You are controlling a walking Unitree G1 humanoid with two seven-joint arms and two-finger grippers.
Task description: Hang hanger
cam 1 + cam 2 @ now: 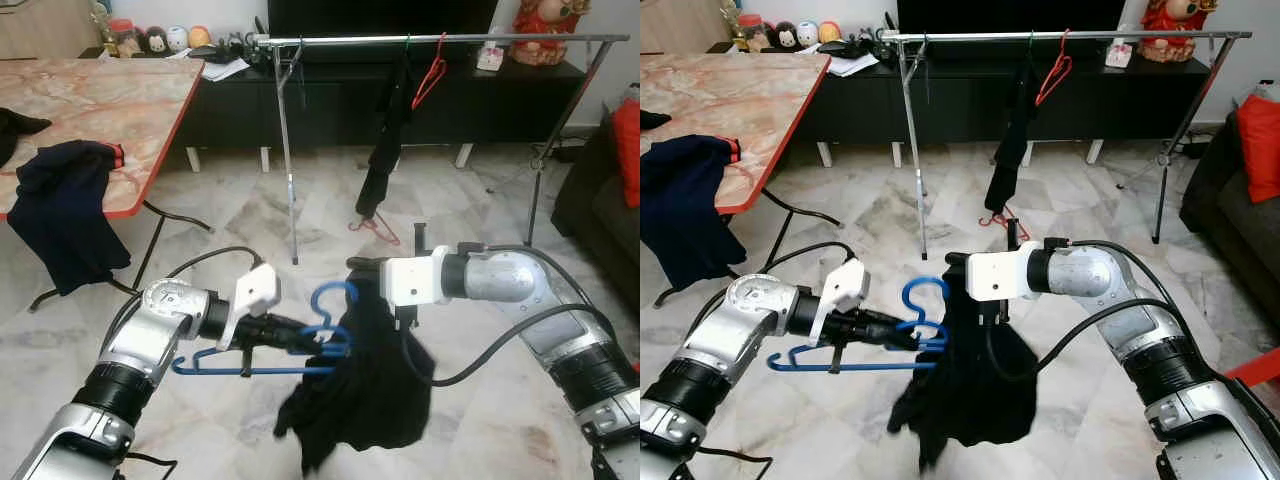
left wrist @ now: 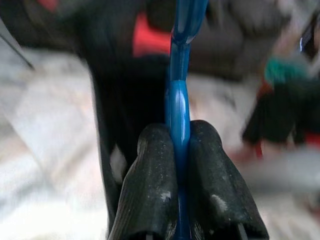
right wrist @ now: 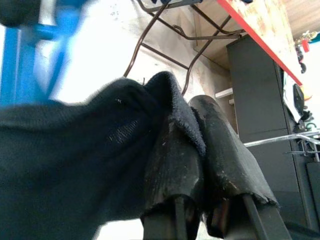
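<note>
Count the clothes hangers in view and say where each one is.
3. A blue hanger is pinched in the left gripper, a red hanger hangs on the rack rail, and another red hanger lies on the floor below. The hanging dark garment may hide another.

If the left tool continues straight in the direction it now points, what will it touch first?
Most likely the black garment. The left tool, shut on the blue hanger, points toward the robot's right, where the cloth hangs from the right tool. In the left wrist view dark cloth lies just beyond the fingertips, though depth is unclear.
</note>
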